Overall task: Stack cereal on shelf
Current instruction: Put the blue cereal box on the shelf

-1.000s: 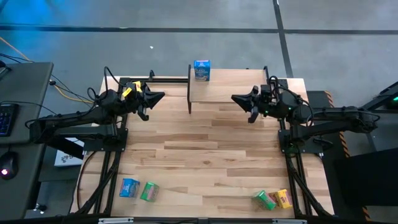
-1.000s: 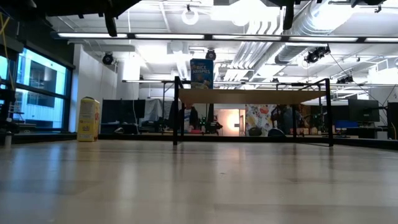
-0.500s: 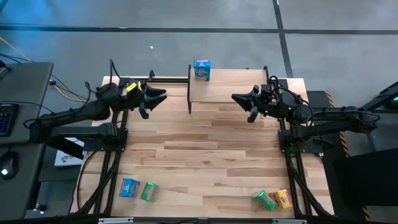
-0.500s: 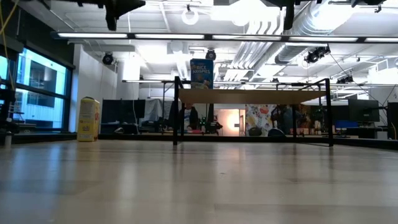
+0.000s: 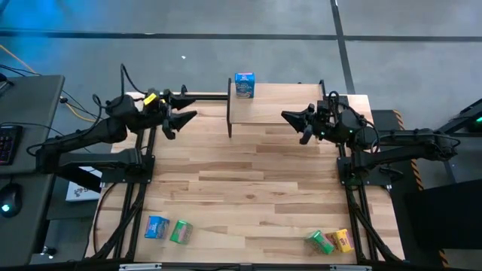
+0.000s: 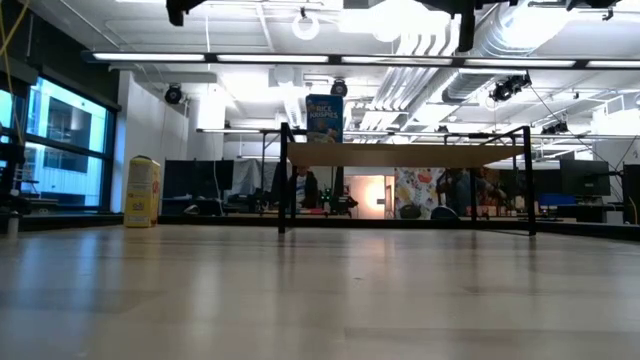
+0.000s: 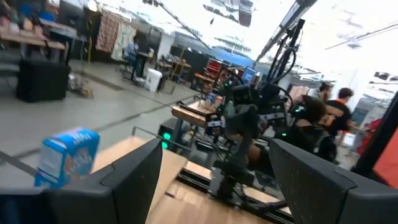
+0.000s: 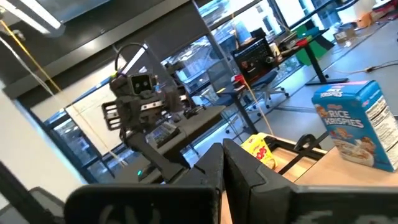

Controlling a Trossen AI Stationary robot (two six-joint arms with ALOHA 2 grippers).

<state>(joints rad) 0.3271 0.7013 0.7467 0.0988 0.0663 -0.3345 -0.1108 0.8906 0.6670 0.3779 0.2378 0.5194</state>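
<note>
Blue cardboard cereal box [image 5: 244, 84] upright on low light-wood shelf [image 5: 271, 112]; I see L gripper [image 5: 187, 119] fingers spread, R gripper [image 5: 290, 119] fingers pressed together, both empty.

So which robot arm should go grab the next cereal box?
Probably the left. Its pincer is open and empty, while the right pincer is shut. Both hang beside the shelf, which holds only one blue box. The yellow box stands on the left side, too.
</note>
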